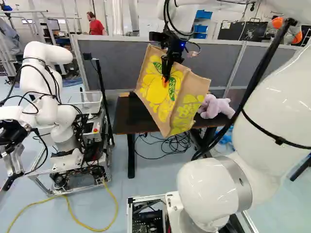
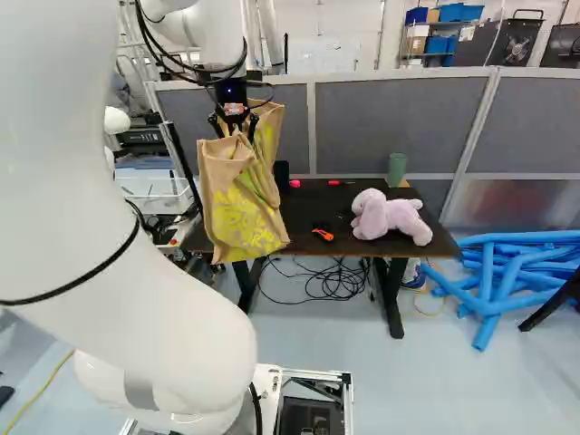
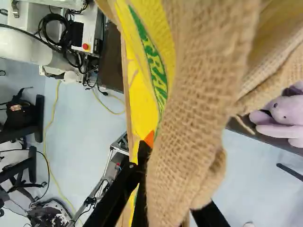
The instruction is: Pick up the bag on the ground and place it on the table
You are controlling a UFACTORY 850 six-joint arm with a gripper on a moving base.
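- Left of the table (image 2: 317,207), one other white robot (image 1: 46,99).
- Up high by the table's left end, one black gripper (image 2: 236,133), two fingers squeezing the bag (image 2: 237,213) near its top.
- By that same end, the one brown and yellow bag hangs in the air, between and below the fingers.
- On the table, two little red things (image 2: 294,184), one orange tool (image 2: 323,235), one purple stuffed toy (image 2: 391,217).
- Right of the table, blue tubes (image 2: 507,272), too jumbled to count.
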